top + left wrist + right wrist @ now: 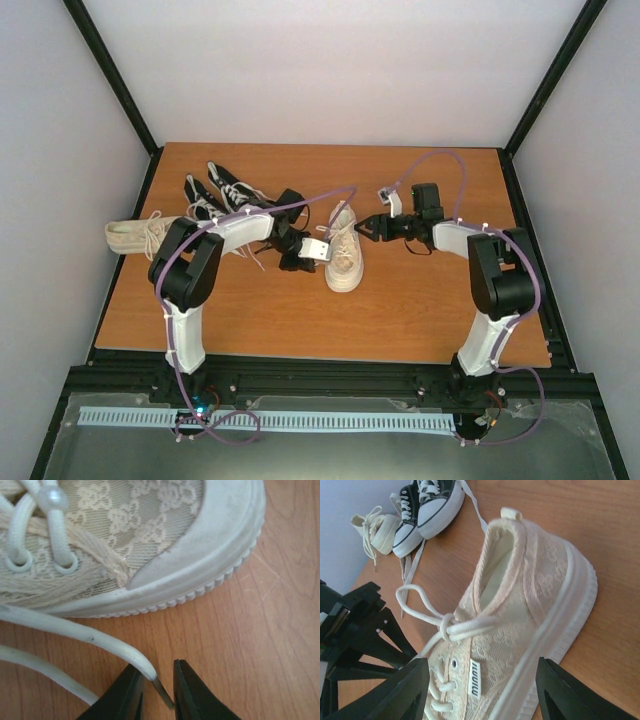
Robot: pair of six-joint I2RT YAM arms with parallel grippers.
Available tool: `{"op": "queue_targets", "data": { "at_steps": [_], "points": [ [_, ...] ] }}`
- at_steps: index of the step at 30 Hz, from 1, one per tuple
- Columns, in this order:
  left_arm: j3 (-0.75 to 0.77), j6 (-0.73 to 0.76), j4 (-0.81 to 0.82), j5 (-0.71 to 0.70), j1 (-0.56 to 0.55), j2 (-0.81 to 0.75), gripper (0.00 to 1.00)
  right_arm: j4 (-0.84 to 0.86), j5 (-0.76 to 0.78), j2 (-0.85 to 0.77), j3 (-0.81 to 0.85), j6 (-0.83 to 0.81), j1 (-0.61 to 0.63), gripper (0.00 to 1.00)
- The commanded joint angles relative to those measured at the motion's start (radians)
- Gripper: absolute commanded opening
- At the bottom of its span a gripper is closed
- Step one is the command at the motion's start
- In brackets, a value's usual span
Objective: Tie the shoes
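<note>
The left gripper (159, 680), jaws narrow around the lace tip (161, 690) with the grip uncertain, has the cream sneaker (200, 540) just ahead; the right gripper (482, 680) gapes empty facing that shoe, so pinch firmly before drawing the knot (447, 624) snug.
</note>
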Motion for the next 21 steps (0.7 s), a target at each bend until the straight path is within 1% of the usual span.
{"op": "queue_targets", "data": {
  "at_steps": [1, 4, 7, 8, 11, 12, 14, 17, 19, 21],
  "points": [
    [0.030, 0.018, -0.027, 0.027, -0.005, -0.020, 0.26, 0.068, -0.051, 0.021, 0.045, 0.012, 0.007, 0.61],
    [0.044, 0.047, -0.072, 0.046, 0.011, -0.034, 0.32, 0.069, -0.033, 0.040, 0.064, 0.013, 0.009, 0.61],
    [0.054, 0.014, -0.078, 0.073, 0.047, -0.054, 0.41, 0.068, -0.011, 0.069, 0.093, 0.023, 0.022, 0.61],
    [0.060, -0.022, -0.063, 0.075, 0.060, -0.056, 0.48, 0.048, 0.000, 0.077, 0.109, 0.004, 0.030, 0.62],
    [0.107, -0.188, 0.006, 0.077, 0.085, -0.040, 0.89, 0.014, 0.009, 0.094, 0.142, -0.025, 0.060, 0.62],
    [0.128, -0.224, 0.015, 0.081, 0.086, -0.031, 0.98, 0.012, 0.006, 0.099, 0.147, -0.027, 0.068, 0.61],
    [0.164, -0.299, 0.049, 0.087, 0.080, -0.012, 1.00, 0.005, 0.012, 0.100, 0.153, -0.032, 0.071, 0.58],
    [0.195, -0.371, 0.132, 0.045, 0.069, 0.015, 0.99, -0.006, 0.027, 0.097, 0.148, -0.038, 0.072, 0.57],
    [0.203, -0.398, 0.180, 0.024, 0.068, 0.033, 0.97, -0.018, 0.029, 0.099, 0.151, -0.046, 0.072, 0.57],
    [0.215, -0.394, 0.193, 0.022, 0.064, 0.048, 0.93, -0.033, 0.026, 0.102, 0.155, -0.055, 0.072, 0.56]
  ]
}}
